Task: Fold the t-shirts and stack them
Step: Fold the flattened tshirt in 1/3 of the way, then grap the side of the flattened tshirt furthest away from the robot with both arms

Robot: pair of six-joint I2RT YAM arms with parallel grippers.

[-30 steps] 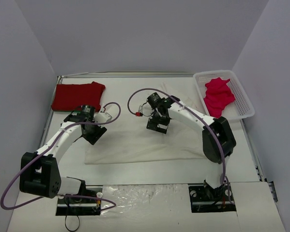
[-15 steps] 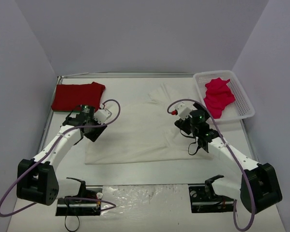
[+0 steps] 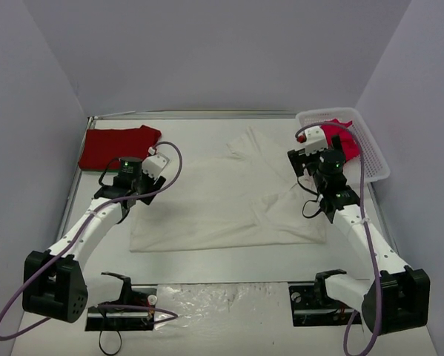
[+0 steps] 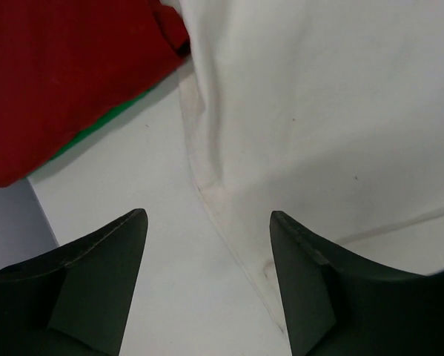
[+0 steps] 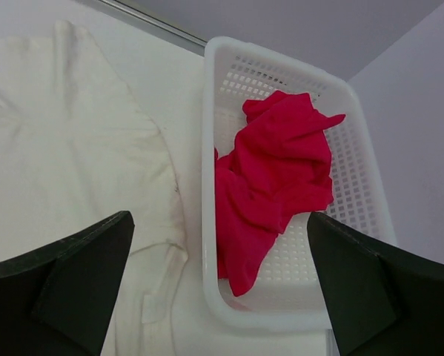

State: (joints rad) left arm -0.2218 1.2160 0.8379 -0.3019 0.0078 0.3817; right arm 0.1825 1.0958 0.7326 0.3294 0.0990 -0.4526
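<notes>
The cream-white t-shirt (image 3: 222,200) lies spread flat on the table's middle; it also shows in the left wrist view (image 4: 333,111) and the right wrist view (image 5: 66,141). The red t-shirt (image 3: 116,146) lies folded at the back left, and shows in the left wrist view (image 4: 66,74). The pinkish-red t-shirt (image 5: 273,178) lies crumpled in the basket (image 5: 207,222). My left gripper (image 4: 207,252) is open and empty above the cream shirt's left edge. My right gripper (image 5: 218,267) is open and empty above the basket's near left corner.
The white lattice basket (image 3: 376,159) stands at the back right. Grey walls enclose the table on three sides. A metal rail (image 3: 192,115) runs along the table's back edge.
My right arm swung from the shirt's middle to the right, up beside the basket. My left gripper rose and moved a little toward the table's back, by the shirt's left edge.
</notes>
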